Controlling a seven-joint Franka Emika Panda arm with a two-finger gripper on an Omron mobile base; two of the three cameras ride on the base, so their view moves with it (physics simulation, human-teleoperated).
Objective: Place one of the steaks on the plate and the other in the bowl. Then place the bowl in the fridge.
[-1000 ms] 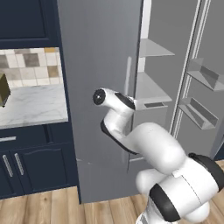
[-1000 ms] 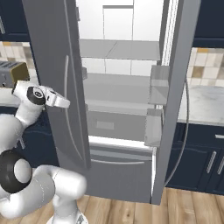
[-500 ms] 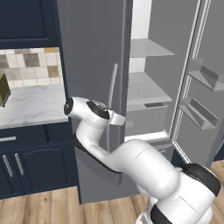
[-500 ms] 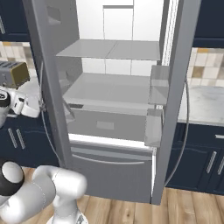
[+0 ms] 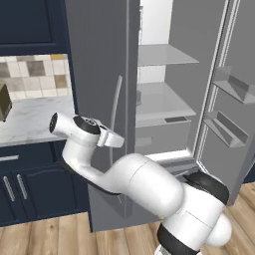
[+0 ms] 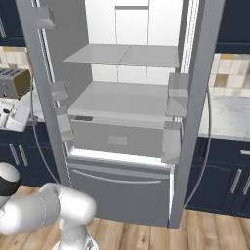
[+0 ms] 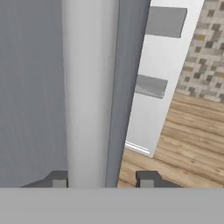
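Nearest to me, in the hand view, the gripper (image 7: 103, 179) has its two dark fingertips (image 7: 58, 179) spread wide, one on either side of a pale grey vertical bar that I take for the long thin handle (image 7: 89, 87) of the left door. Whether the pads touch the bar I cannot tell. In the left base view the hand sits at the outer face of that door (image 5: 102, 74), close by the handle (image 5: 115, 107).

The tall grey brushed-metal fridge (image 6: 132, 122) stands with both of its two doors swung out. Inside I count two pale grey shelves (image 6: 124, 53), a drawer front (image 6: 119, 139) under the lower one, and a wide freezer drawer (image 6: 119, 185) below that. The right door (image 6: 195, 97) carries two bins (image 6: 176, 95) that I can see; the left door (image 6: 41, 73) shows three small ones (image 6: 58, 90).

One silver toaster (image 6: 13, 82) sits on the white marbled tabletop (image 5: 35, 122) to the left, backed by beige-and-grey tile (image 5: 35, 74), with navy cabinets (image 5: 30, 184) beneath. A second stretch of tabletop (image 6: 229, 114) lies right of the fridge. Floor is pale wood plank (image 6: 215, 234).

No readable writing anywhere.
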